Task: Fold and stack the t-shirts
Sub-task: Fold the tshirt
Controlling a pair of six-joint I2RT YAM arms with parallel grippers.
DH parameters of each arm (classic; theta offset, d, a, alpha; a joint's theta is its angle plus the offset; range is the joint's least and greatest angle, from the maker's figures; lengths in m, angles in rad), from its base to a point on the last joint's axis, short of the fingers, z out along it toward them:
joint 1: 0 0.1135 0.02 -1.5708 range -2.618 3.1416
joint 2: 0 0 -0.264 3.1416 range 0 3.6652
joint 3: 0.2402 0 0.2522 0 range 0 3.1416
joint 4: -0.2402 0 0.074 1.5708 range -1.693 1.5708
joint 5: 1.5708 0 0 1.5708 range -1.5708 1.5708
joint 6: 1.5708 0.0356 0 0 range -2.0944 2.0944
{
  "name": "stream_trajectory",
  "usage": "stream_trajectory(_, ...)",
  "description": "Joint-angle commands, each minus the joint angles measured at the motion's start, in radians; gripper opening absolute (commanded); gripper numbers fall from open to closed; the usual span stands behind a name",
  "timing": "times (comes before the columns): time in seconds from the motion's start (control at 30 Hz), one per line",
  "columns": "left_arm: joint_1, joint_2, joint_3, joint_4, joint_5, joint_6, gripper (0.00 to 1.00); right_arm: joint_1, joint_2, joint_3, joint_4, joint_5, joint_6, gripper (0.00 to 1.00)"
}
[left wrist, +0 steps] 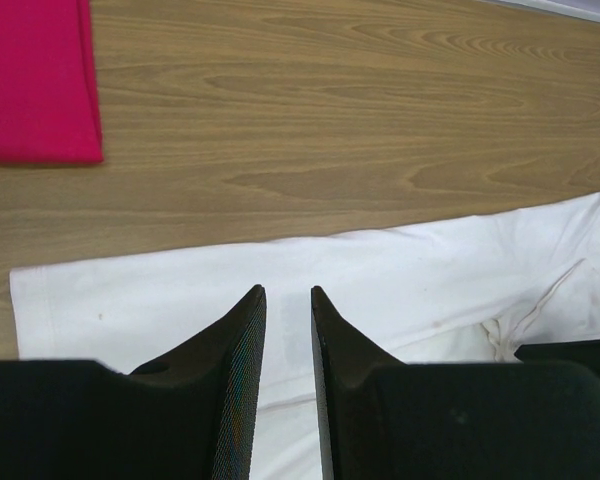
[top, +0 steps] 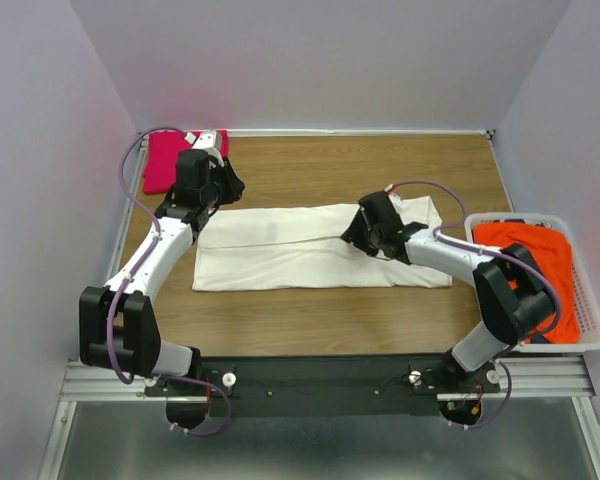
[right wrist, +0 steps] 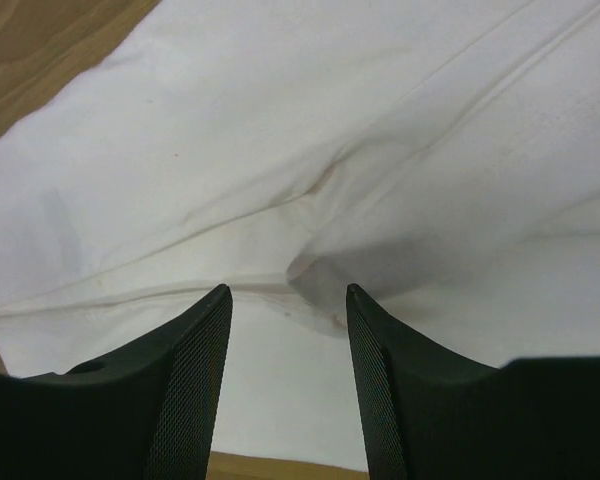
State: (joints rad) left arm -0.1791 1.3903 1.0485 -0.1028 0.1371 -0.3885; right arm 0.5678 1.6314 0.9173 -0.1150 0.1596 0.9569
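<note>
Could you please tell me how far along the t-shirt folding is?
Done: the pink t-shirt lies folded at the far left corner. In hand: the cream-white t-shirt, partly folded lengthwise, both arms' jaws open above it. Left: the orange-red t-shirt in the basket.

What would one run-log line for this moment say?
white t-shirt: flat, partly folded | left gripper: open, above it | right gripper: open, above it | pink t-shirt: folded, far left | orange t-shirt: in basket

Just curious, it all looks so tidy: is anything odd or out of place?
Only the cream-white t-shirt: faint brownish smudges show along its creases in the wrist views, and its right end lies rumpled.
</note>
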Motion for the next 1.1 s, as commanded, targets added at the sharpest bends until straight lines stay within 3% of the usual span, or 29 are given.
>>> stream_trajectory(0.0,-0.007,0.013,-0.004,0.000,0.029,0.016,0.33,-0.017,-0.090,0.000,-0.075,0.089,-0.110,0.57)
stream_trajectory(0.07,-0.007,0.015,-0.005,0.000,0.033,0.014,0.33,-0.090,-0.104,0.029,-0.121,0.109,-0.164,0.56)
stream_trajectory(0.2,-0.007,0.012,-0.005,0.002,0.033,0.014,0.33,-0.319,-0.044,0.058,-0.138,-0.006,-0.283,0.54)
stream_trajectory(0.33,-0.008,0.010,-0.004,0.000,0.038,0.013,0.33,-0.405,0.059,0.113,-0.138,-0.078,-0.352,0.50)
stream_trajectory(0.73,-0.013,0.013,-0.005,0.002,0.033,0.014,0.33,-0.408,0.179,0.175,-0.137,-0.081,-0.399,0.50)
stream_trajectory(0.83,-0.013,0.015,-0.005,0.002,0.033,0.014,0.32,-0.407,0.176,0.160,-0.137,-0.097,-0.396,0.43)
stream_trajectory(0.93,-0.014,0.016,-0.007,0.000,0.032,0.014,0.33,-0.407,0.165,0.140,-0.135,-0.121,-0.394,0.22)
stream_trajectory(1.07,-0.014,0.018,-0.007,0.000,0.029,0.014,0.33,-0.407,0.145,0.109,-0.135,-0.141,-0.394,0.12)
